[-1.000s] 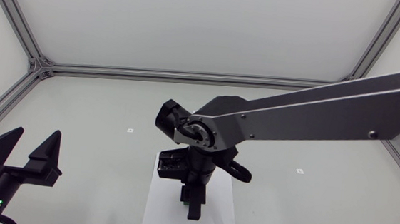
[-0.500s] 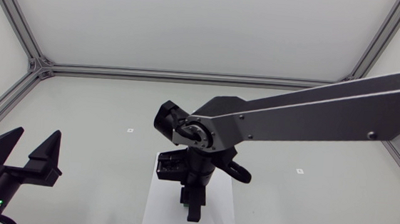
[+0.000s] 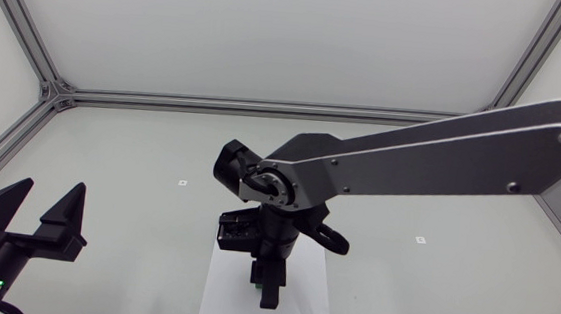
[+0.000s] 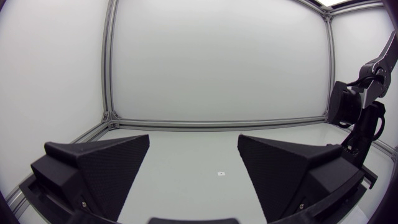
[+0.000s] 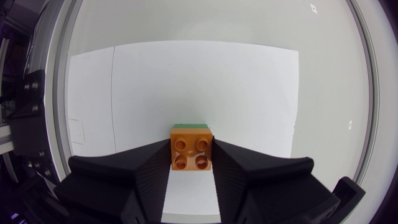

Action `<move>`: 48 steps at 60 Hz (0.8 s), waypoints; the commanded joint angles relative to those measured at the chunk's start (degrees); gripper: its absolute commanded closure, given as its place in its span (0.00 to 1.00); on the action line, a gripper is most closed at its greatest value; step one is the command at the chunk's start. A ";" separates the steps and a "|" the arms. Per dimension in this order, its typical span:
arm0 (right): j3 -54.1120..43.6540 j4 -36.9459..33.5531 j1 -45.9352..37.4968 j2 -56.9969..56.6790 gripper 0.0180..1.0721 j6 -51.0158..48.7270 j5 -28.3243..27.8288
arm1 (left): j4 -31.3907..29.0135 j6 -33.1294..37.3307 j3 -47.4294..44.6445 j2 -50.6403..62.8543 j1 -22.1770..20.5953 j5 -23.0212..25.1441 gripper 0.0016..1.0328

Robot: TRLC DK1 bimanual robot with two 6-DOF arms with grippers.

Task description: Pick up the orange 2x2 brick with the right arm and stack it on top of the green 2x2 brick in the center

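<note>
Pale grey tabletop (image 3: pixel 140 156), white paper sheet (image 3: pixel 221 295) lying at 6 o'clock of the table in the head view, tiny marker ticks at 9 o'clock (image 3: pixel 182 182) and 3 o'clock (image 3: pixel 419 239) of centre. Right arm (image 3: pixel 430 164) enters from 3 o'clock and reaches to the middle, wrist pointing down over the sheet, right gripper (image 3: pixel 268 294) low above the paper. Right wrist view: right gripper (image 5: pixel 191 147) has both black fingers (image 5: pixel 149 168) pressed on opposite sides of the orange 2x2 brick (image 5: pixel 191 154), studs up, four studs visible, claw narrow and clamped on it. Green 2x2 brick (image 5: pixel 190 126) shows only as a thin strip just past the orange brick's far edge, ahead of the gripper, otherwise covered by the orange one; cannot tell if the two are fully seated or just touching. Both bricks are over the white sheet (image 5: pixel 186 87). Left gripper (image 3: pixel 53 187) sits at 8 o'clock, well apart from the sheet, pointing toward the table's far side. Left wrist view: left gripper (image 4: pixel 194 140) wide apart, nothing between the fingers, one marker tick (image 4: pixel 220 173) on the table ahead of it.
</note>
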 commanded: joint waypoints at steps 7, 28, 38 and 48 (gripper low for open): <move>-0.20 -0.32 -0.27 2.04 0.95 -0.08 -0.01 | -0.84 0.75 -2.35 -0.45 0.31 0.34 0.04; -1.16 0.39 -0.62 1.78 0.95 -0.08 0.34 | -0.84 0.75 -2.35 -0.45 0.31 0.25 0.04; -1.34 0.39 -0.88 1.69 0.84 -0.34 0.43 | -0.84 0.75 -2.35 -0.45 0.31 0.25 0.04; -1.60 0.21 -0.88 1.25 0.74 -0.34 0.52 | -0.84 0.75 -2.35 -0.45 0.31 0.25 0.04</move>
